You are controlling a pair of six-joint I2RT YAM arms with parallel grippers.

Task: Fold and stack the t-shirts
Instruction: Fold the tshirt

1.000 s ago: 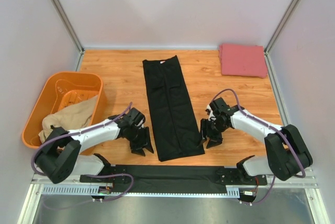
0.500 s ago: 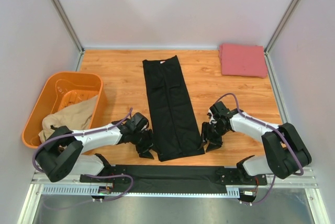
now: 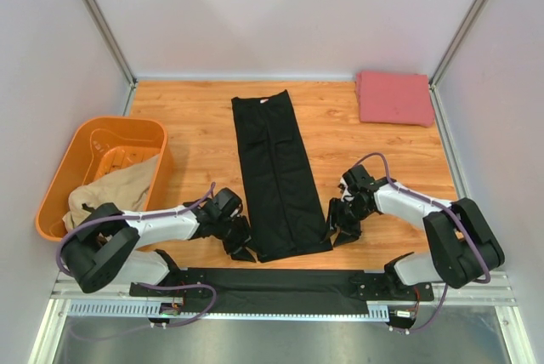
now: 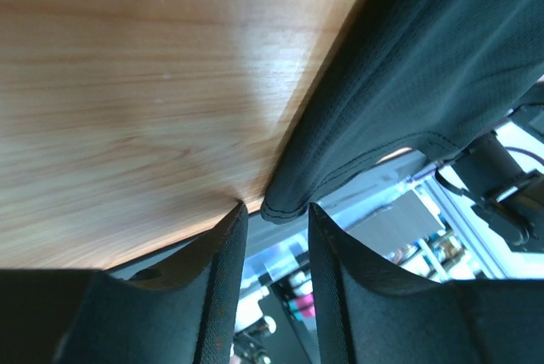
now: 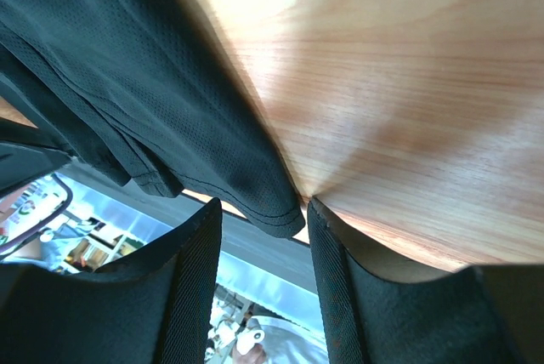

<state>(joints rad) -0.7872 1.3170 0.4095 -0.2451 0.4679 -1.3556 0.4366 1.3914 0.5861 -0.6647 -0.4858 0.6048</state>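
1. Bases of both arms sit at the near edge of the wooden table [image 3: 195, 126], and both forearms lie low and reach inward towards the middle.
2. The left gripper [image 3: 240, 249] points down at the near left corner of the long, narrow folded black cloth t-shirt [image 3: 276, 168]. Its wrist view shows the two fingers [image 4: 223, 279] a narrow gap apart, with the hem corner lying between the tips and not pinched.
3. The right gripper [image 3: 340, 235] comes in from the other side, with its elbow bent near the base and its tips down at the near right corner of the same shirt. Its fingers [image 5: 197, 279] are likewise slightly parted, with the hemmed corner between them, loose.
4. The black shirt lies flat as a strip running from near to far down the middle of the table.
5. To the left stands the orange plastic tub [image 3: 126, 121], with the crumpled tan cloth t-shirt [image 3: 115, 190] lying inside its near part.
6. At the far right corner rests the folded pinkish-red cloth t-shirt [image 3: 393, 97], well apart from both arms.
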